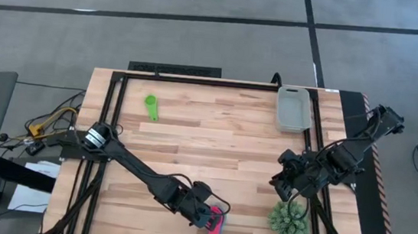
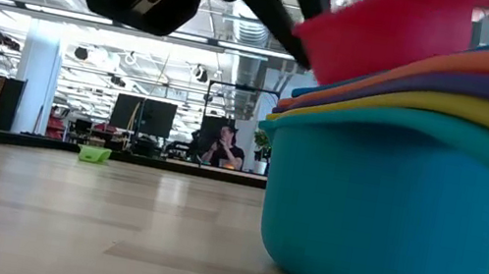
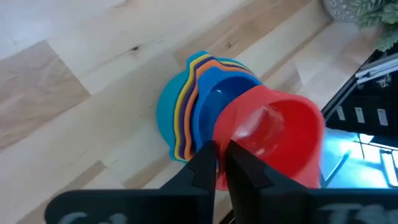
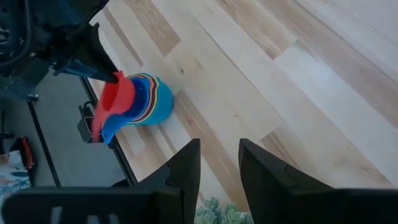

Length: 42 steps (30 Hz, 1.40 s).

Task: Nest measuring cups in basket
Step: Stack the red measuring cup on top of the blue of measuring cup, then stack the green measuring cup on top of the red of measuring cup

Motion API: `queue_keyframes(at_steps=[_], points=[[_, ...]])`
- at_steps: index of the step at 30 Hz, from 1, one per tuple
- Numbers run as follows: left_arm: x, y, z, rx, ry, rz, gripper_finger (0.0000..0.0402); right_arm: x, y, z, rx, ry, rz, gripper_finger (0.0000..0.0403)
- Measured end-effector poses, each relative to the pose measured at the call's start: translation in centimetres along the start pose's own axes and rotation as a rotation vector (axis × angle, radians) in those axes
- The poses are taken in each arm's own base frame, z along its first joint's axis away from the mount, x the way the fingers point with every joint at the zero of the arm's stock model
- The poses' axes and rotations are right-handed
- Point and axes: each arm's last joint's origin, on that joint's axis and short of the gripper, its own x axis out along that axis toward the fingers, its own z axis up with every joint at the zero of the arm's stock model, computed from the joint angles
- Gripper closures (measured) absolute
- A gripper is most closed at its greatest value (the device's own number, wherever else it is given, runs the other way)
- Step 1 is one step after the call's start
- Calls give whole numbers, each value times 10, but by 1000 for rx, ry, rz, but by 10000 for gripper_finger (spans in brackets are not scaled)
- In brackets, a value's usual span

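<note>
1. Pink-red measuring cup [image 3: 273, 140] is pinched in the left pincer [image 3: 219, 163], tilted over the nested stack [image 3: 186, 112] (light blue outermost) near the tabletop [image 1: 207, 136] edge farthest from the basket [image 1: 294, 108].
2. Green cup [image 1: 151, 106] lies apart, left of the basket.
3. Right pincer [image 4: 217, 163] hangs unclenched, empty, by the spiky plant [image 1: 289, 222].

Bright even light, blurred low foreground

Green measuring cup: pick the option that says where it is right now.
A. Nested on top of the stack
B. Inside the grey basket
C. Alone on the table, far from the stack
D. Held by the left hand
C: the green measuring cup lies alone on bare wood, far from the stack of cups at the left hand, and apart from the grey basket.
</note>
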Motion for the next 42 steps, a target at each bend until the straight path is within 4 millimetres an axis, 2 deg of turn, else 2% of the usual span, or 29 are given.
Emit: queue_keyframes(at_steps=[11,14,17,22,31,37,42], points=[[0,4,3,-1,7,40,318,0,0,0,-10,14,0,226],[-9,5,10,4,-30,69,312,0,0,-1,-14,8,-1,221],[-24,8,26,29,-56,115,311,0,0,-1,-17,2,-1,220],[-48,22,65,117,-65,253,311,-1,0,-2,-14,-2,-1,222],[-75,65,160,225,-25,480,329,2,-6,5,9,-19,-59,214],[-79,110,224,228,7,553,341,6,-15,19,53,-42,-130,216],[-81,160,255,140,15,601,343,9,-24,34,79,-70,-182,218]])
